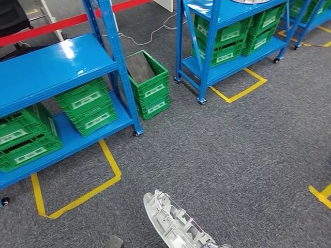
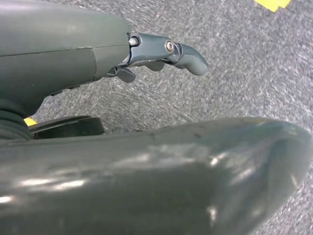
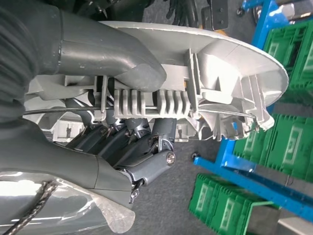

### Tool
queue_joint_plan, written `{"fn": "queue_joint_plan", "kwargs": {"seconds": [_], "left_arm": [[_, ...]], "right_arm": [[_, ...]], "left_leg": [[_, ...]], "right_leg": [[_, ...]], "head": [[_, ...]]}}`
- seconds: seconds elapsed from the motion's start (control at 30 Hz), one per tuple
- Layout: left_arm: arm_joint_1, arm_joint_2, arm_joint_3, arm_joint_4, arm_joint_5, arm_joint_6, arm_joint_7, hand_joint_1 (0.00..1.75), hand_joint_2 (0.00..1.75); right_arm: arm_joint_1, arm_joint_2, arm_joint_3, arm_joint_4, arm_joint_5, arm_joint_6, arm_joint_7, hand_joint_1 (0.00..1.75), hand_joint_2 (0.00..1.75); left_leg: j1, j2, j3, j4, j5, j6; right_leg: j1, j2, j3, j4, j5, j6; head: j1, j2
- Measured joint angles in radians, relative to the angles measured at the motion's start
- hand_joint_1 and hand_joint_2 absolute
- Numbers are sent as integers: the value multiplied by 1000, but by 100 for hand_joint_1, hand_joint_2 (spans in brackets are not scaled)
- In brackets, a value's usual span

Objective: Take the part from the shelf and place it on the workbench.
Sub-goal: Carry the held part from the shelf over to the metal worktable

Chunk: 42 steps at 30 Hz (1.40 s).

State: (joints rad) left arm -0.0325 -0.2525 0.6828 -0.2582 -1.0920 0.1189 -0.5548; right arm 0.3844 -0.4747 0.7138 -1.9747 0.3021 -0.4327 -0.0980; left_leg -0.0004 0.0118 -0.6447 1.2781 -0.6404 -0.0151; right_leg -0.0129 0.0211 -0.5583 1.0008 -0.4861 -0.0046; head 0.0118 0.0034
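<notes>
The right hand (image 3: 122, 147) grips the part (image 3: 207, 73), a pale ribbed plastic moulding, thumb over one face and fingers curled under the other; in the head view the part (image 1: 176, 222) sits low, well clear of the near shelf (image 1: 50, 67) and over the carpet (image 1: 234, 155). The left hand (image 2: 162, 51) hangs empty, fingers apart. The carry appears underway; no workbench is visible from here, so the next move calls for turning away from the shelf to find it, grip kept firm.

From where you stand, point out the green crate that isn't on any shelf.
The green crate standing on the grey carpet between the two blue racks, a dark panel inside it. The other green crates all sit on blue shelf boards.
</notes>
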Motion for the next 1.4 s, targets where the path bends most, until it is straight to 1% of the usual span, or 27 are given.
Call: {"fn": "queue_joint_plan", "kwargs": {"seconds": [0.03,0.07,0.13,0.17,0.23,0.3,0.37,0.43,0.47,0.5,0.53,0.57,0.63,0.7,0.73,0.8,0.87,0.97,1.0,1.03,1.07,1.13,1.2,1.23,1.3,1.37,1.4], "left_arm": [[0,0,0,0,-2,-1,1,0,0],[0,0,-1,0,-3,-2,2,0,0],[0,1,-1,0,-4,-3,3,0,0],[0,1,-1,0,-3,-4,4,0,0],[0,1,-1,0,-2,-7,4,0,0],[-1,-1,-1,0,0,-8,4,0,0],[-2,-3,-2,0,0,-8,1,0,0],[-2,-3,-2,0,0,-8,-1,0,0],[-2,-3,-2,0,0,-8,-1,0,0],[-1,-3,-1,0,0,-8,-2,0,0],[-2,-3,-2,0,0,-9,-2,0,0],[-2,-3,-2,0,0,-9,-2,0,0],[-2,-3,-2,0,0,-11,-2,0,0],[-2,-3,-2,1,1,-11,-2,0,0],[-3,-2,-2,1,1,-11,-2,0,0],[-3,-2,-2,1,2,-10,-2,0,0],[-3,-2,-2,1,3,-9,-2,0,0],[-2,0,-2,1,3,-9,-2,0,0],[-2,0,-1,1,3,-9,-2,0,0],[-2,0,-1,1,3,-9,-2,0,0],[-2,0,-1,1,3,-9,-2,0,0],[-2,0,-1,1,3,-9,-2,0,0],[-3,2,-1,2,3,-9,-2,0,0],[-4,2,-1,2,3,-9,-2,0,0],[-6,2,-1,1,3,-8,-2,0,0],[-7,0,-1,1,3,-8,-2,0,0],[-6,-1,-1,2,3,-8,-2,0,0]], "right_arm": [[1,3,-2,2,1,2,1,175,175],[3,7,-4,4,2,2,2,175,175],[6,12,-9,5,6,2,5,175,175],[7,14,-11,5,10,2,7,175,175],[10,17,-15,5,18,3,12,175,175],[13,18,-19,5,24,4,14,175,175],[15,18,-24,5,28,7,16,175,175],[16,19,-30,6,31,12,19,175,175],[16,19,-32,6,33,14,21,175,175],[17,19,-34,7,34,15,24,175,175],[18,20,-35,8,36,16,25,175,175],[19,20,-37,8,37,17,27,175,175],[19,21,-39,9,38,19,30,175,175],[19,23,-40,10,40,22,31,175,175],[18,24,-41,11,40,24,31,175,175],[19,29,-42,13,40,26,29,175,175],[18,35,-43,15,38,30,25,175,175],[16,43,-45,23,35,37,19,175,175],[16,46,-45,27,34,38,17,175,175],[16,49,-46,31,32,39,16,175,175],[16,51,-46,35,30,40,14,175,175],[16,56,-48,40,27,42,12,175,175],[13,60,-50,46,25,45,11,175,175],[12,62,-51,49,24,47,10,175,175],[10,66,-53,55,23,52,6,175,175],[8,68,-54,60,21,55,2,175,175],[6,68,-55,63,21,56,0,175,175]], "left_leg": [[0,-1,-2,4,12,3],[-1,-5,14,-32,42,9],[-5,-32,73,-163,114,27],[-6,-47,98,-221,135,35],[-8,-63,118,-271,141,43],[-7,-48,120,-284,145,44],[-3,-30,125,-299,153,49],[-1,-10,127,-305,156,53],[-2,1,126,-305,155,54],[-2,12,126,-305,154,53],[-2,23,126,-305,153,53],[-1,32,126,-304,152,50],[-1,49,130,-300,147,43],[-5,60,133,-293,139,31],[-7,65,135,-291,137,25],[-7,74,136,-289,135,15],[-3,51,126,-259,109,5],[1,1,45,-75,11,-3],[1,-2,18,-18,-7,-3],[1,-3,5,8,-6,-1],[1,-4,10,-5,15,2],[-1,-25,64,-132,91,15],[-2,-58,114,-248,136,30],[-3,-68,123,-272,139,34],[-3,-60,126,-285,139,38],[0,-42,130,-299,148,45],[2,-31,132,-306,152,48]], "right_leg": [[2,9,0,0,0,0],[4,19,1,0,0,0],[8,38,4,0,1,0],[8,47,2,2,1,2],[6,61,-5,2,5,10],[2,72,-15,4,8,21],[3,44,-38,40,-16,30],[1,2,-94,152,-76,39],[-1,-8,-127,218,-104,44],[-4,-12,-149,264,-117,48],[-6,-14,-154,276,-113,52],[-8,-19,-137,249,-91,55],[-9,-46,-62,114,-35,57],[-7,-69,-2,15,-10,48],[-6,-71,6,2,-11,42],[-5,-54,3,3,-7,29],[-7,-39,1,0,-2,17],[-6,-17,-2,-1,2,5],[-5,-7,-3,0,3,4],[-3,2,-3,0,3,3],[-2,13,-2,1,3,3],[0,34,0,1,3,3],[2,52,-2,4,5,8],[1,60,-6,4,7,13],[-3,72,-16,2,12,26],[-3,49,-34,23,-2,35],[-2,28,-54,61,-25,39]], "head": [[0,0],[0,0],[1,0],[1,0],[0,0],[-1,0],[3,0],[7,0],[8,0],[7,0],[7,0],[8,0],[8,0],[6,0],[5,0],[3,0],[0,0],[-3,0],[-3,0],[-3,0],[-3,0],[-3,0],[-3,0],[-3,0],[-5,0],[-2,0],[1,0]]}}
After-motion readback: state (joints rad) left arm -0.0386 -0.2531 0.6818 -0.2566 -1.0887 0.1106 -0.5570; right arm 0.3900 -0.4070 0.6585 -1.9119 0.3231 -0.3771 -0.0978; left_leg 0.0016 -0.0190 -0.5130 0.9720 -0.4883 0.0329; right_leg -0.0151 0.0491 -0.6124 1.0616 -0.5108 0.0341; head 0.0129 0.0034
